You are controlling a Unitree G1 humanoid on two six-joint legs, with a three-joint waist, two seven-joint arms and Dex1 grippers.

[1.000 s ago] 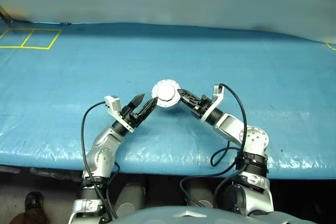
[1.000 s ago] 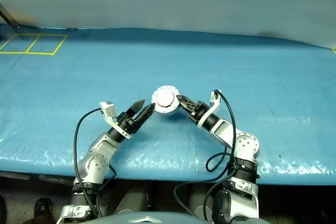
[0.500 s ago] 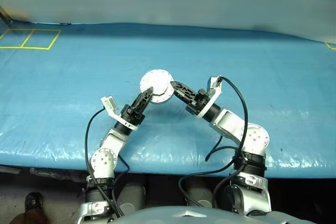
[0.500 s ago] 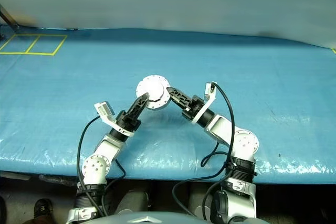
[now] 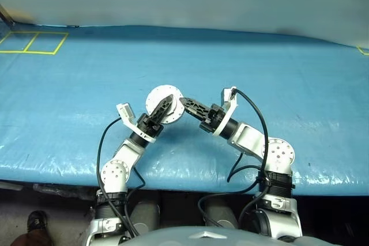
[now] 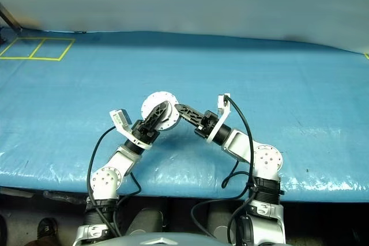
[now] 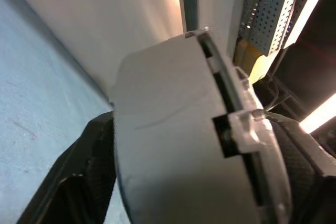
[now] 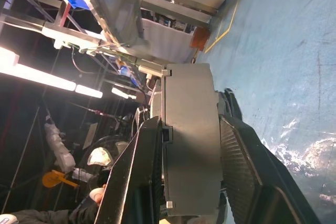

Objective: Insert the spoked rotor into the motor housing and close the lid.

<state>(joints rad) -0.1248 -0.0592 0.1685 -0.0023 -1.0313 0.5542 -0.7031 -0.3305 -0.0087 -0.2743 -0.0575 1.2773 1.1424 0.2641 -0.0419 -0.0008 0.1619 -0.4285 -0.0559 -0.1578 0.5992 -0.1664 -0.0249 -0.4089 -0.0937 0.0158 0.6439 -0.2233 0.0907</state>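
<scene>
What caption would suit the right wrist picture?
The right hand grips the round grey motor housing edge-on above the blue table cover.

Workshop or lab: blue tarp-covered table point(image 5: 86, 73), metal racking point(image 8: 105, 3), strip lights point(image 8: 37, 77).

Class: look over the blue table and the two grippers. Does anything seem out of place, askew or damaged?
Nothing looks damaged or spilled. One oddity: the motor housing is not on the blue table; it is held up roughly flat between the left gripper and right gripper.
</scene>
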